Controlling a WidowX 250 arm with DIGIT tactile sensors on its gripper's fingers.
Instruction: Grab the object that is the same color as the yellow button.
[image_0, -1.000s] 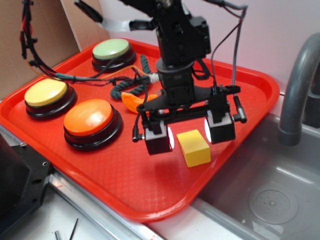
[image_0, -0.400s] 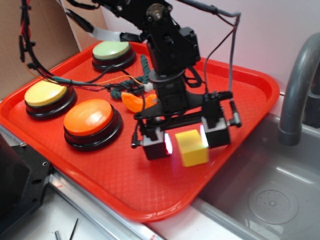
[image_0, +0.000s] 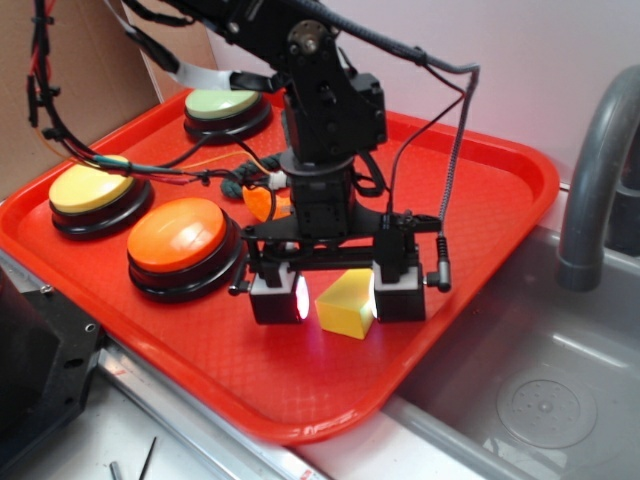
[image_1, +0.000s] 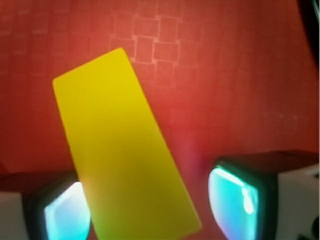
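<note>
Since a second ago the arm has swung toward the near-left of the tray and come lower, and the yellow cube (image_0: 344, 304), which lay flat between the pads, now sits tipped on an edge and turned, touching the left pad. The gripper (image_0: 338, 297) stands spread around the cube, not yet pinching it: the wrist view shows the yellow cube (image_1: 125, 150) lying slantwise across the gap, close against the left pad (image_1: 62, 212) while a strip of red tray separates it from the right pad (image_1: 235, 197).

To do this step well, I judge the claw should close slowly so the skewed block squares itself against the glowing pads rather than squirting out, and it should stay low, since a pinch on a corner would likely slip.

The cube looks solid, matte and plain-faced with crisp edges. The pads are boxy, dark-framed, with lit translucent faces. The red tray (image_0: 300, 400) is hard plastic with a fine grid texture and a raised rolled rim. Farther back sit the orange-topped button (image_0: 182, 240) and the yellow button (image_0: 93, 187), domes glossy on black bases, then the orange slice (image_0: 262, 203), a dark twisted rope (image_0: 232, 180) and the pale green button (image_0: 224, 103)
</note>
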